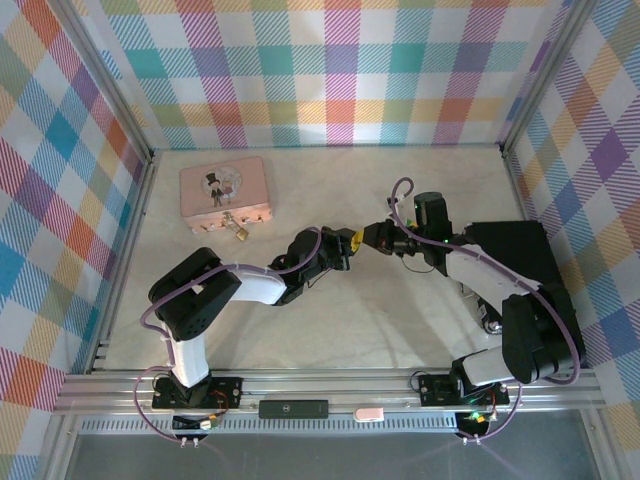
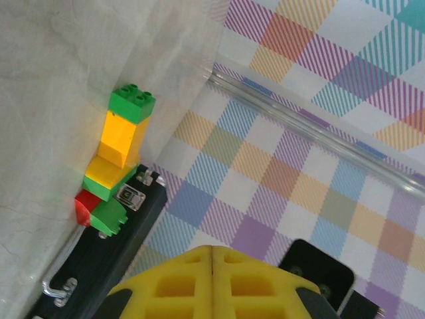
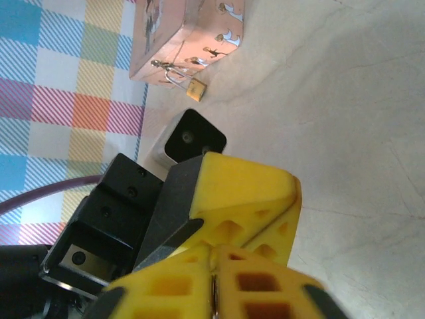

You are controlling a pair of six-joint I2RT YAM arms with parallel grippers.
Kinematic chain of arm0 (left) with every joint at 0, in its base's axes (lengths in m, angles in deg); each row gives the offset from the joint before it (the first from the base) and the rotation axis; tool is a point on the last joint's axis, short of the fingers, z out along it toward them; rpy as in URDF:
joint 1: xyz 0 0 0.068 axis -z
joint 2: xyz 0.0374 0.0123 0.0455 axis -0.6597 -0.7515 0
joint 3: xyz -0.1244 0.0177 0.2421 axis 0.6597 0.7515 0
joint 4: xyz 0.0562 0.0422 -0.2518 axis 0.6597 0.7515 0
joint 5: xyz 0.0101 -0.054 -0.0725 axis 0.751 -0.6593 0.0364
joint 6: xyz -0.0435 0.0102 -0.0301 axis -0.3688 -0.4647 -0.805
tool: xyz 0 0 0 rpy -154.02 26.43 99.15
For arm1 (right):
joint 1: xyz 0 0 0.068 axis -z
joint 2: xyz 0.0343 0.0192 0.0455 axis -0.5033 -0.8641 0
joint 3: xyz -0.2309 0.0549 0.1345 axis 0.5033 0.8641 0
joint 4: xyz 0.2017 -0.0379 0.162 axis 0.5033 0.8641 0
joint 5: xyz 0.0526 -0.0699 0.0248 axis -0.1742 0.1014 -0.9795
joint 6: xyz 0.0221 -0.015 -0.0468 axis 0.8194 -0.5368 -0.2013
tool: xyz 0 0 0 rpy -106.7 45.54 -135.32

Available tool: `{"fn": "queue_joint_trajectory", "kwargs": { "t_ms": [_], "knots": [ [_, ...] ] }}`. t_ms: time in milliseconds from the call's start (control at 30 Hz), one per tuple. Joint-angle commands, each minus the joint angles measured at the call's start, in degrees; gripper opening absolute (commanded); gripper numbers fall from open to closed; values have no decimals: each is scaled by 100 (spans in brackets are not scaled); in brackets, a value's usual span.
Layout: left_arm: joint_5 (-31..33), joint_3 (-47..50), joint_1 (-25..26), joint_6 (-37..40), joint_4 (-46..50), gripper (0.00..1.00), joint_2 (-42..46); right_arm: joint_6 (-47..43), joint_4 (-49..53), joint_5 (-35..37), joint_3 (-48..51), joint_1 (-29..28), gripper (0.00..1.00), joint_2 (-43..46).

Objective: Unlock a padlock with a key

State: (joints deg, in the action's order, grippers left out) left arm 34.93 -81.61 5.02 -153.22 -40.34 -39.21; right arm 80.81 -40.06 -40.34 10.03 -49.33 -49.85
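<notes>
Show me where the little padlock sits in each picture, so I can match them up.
Top external: the padlock hangs at the near edge of the pink box, left of centre, toward the far wall.
Right wrist: the padlock is near the top, left of centre, hanging off the box.
Left wrist: this camera faces the checked wall and a brick stack.
Shared landmark: the pink box.

Lab test cell: plaid walls (image 1: 340,70), aluminium frame (image 1: 330,383).

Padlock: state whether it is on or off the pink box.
On: the padlock hangs by its shackle from the pink box. Locked or unlocked: cannot tell.
</notes>
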Motion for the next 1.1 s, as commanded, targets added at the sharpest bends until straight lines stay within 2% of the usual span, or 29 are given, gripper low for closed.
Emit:
{"fn": "queue_joint_trajectory", "kwargs": {
  "t_ms": [0, 33, 133, 233, 300, 400, 500, 667, 800, 933, 1067],
  "knots": [
    [117, -158, -96, 554, 188, 0, 75, -163, 304, 243, -131, -21, 30, 325],
    [74, -196, -139, 777, 229, 0, 80, -172, 438, 338, -202, -22, 39, 379],
    [62, -308, -213, 1586, 449, 0, 197, -198, 765, 619, -365, -9, 55, 552],
    [119, -409, -267, 2631, 953, 0, 481, -293, 410, 438, -235, -7, 62, 694],
    [166, -415, -279, 3274, 1174, 0, 696, -105, -66, 321, -28, -13, 63, 735],
    [228, -281, -299, 3953, 1162, 0, 941, 38, -451, -47, 76, -13, 59, 689],
    [146, -172, -331, 4407, 1025, 0, 1069, 185, -771, -340, 180, -13, 51, 601],
    [70, -69, -324, 5046, 854, 0, 1185, 969, -2434, -754, 758, -52, 45, 386],
    [68, 142, -325, 5063, 362, 0, 1193, 1593, -3337, -722, 1005, -285, 44, 54],
    [244, 451, -331, 4745, -180, 0, 1189, 1959, -4305, -455, 1304, -381, 39, -142],
    [231, 527, -316, 4552, -397, 0, 1147, 2024, -4470, -350, 1301, -430, 34, -151]
  ]
}}
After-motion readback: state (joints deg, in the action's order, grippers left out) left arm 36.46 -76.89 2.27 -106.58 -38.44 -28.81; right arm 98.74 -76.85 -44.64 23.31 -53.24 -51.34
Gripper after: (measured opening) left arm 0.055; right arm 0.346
